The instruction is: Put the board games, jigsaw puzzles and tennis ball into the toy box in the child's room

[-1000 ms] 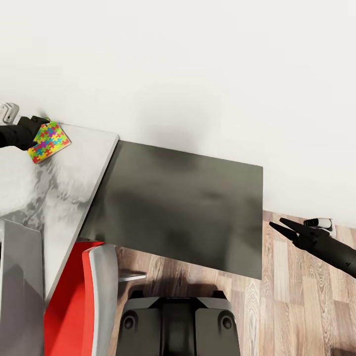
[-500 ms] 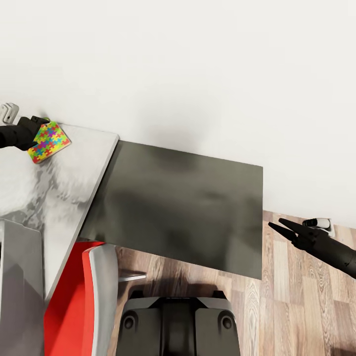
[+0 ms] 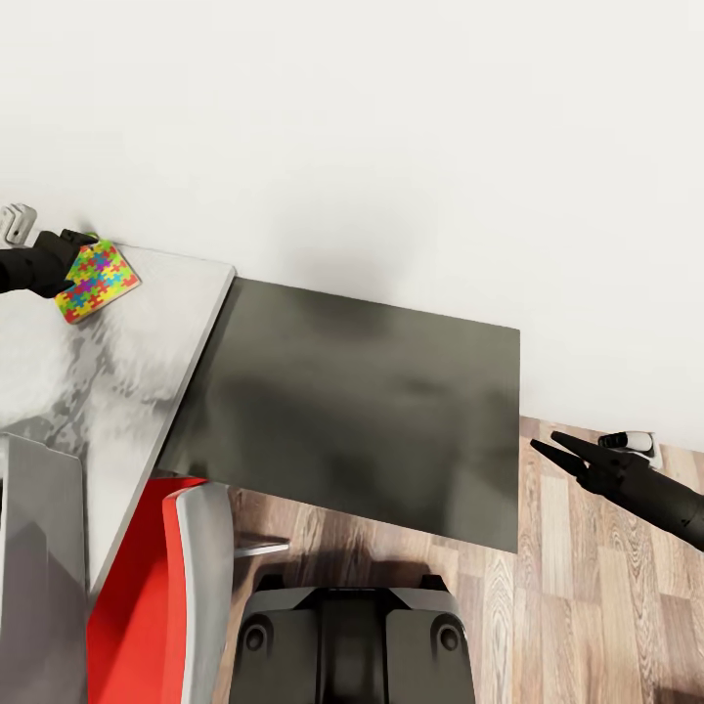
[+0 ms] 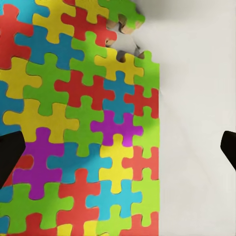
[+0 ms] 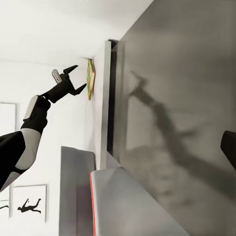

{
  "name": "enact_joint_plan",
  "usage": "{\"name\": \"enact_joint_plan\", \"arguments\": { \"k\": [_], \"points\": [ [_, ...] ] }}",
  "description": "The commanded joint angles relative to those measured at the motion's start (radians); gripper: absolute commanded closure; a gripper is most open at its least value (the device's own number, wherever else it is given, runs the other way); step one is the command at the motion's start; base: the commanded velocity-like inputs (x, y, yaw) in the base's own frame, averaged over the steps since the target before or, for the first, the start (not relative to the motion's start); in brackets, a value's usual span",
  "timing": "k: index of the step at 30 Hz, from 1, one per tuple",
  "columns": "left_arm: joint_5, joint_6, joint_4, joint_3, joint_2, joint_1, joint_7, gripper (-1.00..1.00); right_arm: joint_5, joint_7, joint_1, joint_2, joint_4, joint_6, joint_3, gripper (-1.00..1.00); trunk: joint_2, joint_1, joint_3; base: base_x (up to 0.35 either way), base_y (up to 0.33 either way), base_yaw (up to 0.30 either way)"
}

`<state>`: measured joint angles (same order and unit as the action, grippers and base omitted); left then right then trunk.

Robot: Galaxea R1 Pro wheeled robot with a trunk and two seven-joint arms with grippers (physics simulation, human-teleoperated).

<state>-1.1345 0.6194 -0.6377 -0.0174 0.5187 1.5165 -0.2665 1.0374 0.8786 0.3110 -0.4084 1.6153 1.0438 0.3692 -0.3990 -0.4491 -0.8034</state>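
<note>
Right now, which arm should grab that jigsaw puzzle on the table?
Left. The left gripper is open right at the jigsaw puzzle on the table, its fingers wide apart around the puzzle in the left wrist view. The right gripper hangs over the wood floor beyond the dark cabinet.

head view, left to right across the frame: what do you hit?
left gripper → jigsaw puzzle on the table → dark grey side cabinet → right gripper over the wood floor
</note>
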Motion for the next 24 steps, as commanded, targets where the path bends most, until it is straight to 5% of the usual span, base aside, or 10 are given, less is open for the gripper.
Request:
{"name": "enact_joint_plan", "arguments": {
  "k": [1, 24],
  "points": [
    [0.005, 0.005, 0.024, -0.002, 0.002, -0.001, -0.009, -1.00, -0.004, 0.005, 0.001, -0.001, 0.000, 0.003, 0.001, -1.00, -0.001, -0.001, -0.001, 0.000, 0.000, 0.000],
    [0.003, 0.004, -0.007, -0.005, 0.000, -0.019, -0.008, -1.00, -0.003, 0.005, 0.001, -0.001, 0.000, 0.003, 0.002, -1.00, -0.001, -0.001, -0.001, -0.026, -0.017, 0.000]
  ]
}}
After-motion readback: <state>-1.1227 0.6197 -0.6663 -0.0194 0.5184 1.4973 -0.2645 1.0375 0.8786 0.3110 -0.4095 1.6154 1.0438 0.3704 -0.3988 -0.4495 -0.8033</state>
